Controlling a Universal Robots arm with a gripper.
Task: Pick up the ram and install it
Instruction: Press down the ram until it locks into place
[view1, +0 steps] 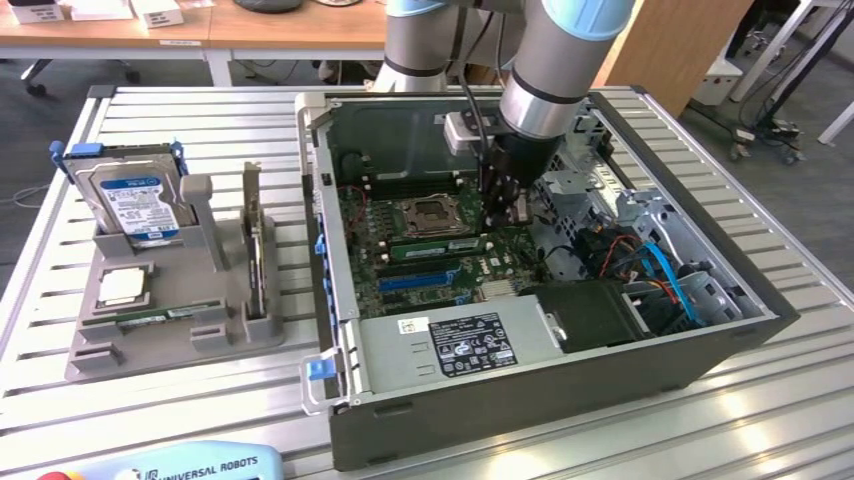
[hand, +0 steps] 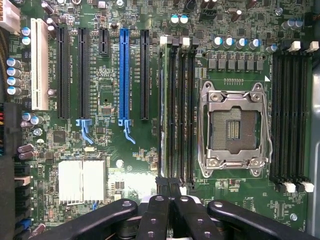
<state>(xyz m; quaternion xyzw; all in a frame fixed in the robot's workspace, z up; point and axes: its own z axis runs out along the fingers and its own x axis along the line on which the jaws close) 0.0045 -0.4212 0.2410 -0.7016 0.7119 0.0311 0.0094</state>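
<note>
Barely, ram (hand: 161, 125) edge-on by gripper (hand: 169, 189).

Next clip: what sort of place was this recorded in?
Probably a robotics lab or workshop: an open grey desktop computer case sits on a slatted metal table, beside a grey parts rack, with wooden office desks behind.

Ram (hand: 162, 110) on motherboard (hand: 110, 100), beside processor socket (hand: 234, 130)

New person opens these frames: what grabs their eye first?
The arm reaches down into the open computer case, its shut fingers at the memory slots beside the empty processor socket. Then the blue slot on the motherboard, and the hard drive standing in the grey holder at the exterior view's left.
</note>
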